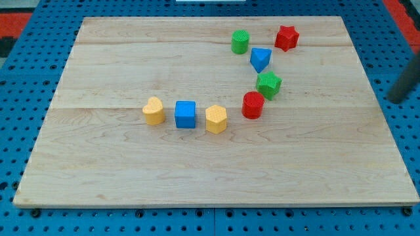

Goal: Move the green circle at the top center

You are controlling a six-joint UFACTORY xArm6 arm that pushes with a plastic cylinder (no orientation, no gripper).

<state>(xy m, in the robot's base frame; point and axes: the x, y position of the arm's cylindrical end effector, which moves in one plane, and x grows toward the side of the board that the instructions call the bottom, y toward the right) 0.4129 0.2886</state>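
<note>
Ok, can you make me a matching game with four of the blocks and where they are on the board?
Things:
1. red star
2. yellow heart
3. green circle
4. blue cube

Places:
A. between the yellow heart and the yellow hexagon
B. farthest to the view's left of all the blocks
C. just to the view's left of the red star, near the view's top
D. nearest the view's top right of all the blocks

Pairs: 1-D, 2-B, 3-C, 4-A

My tip touches no block; the rod is off the board's right edge.
</note>
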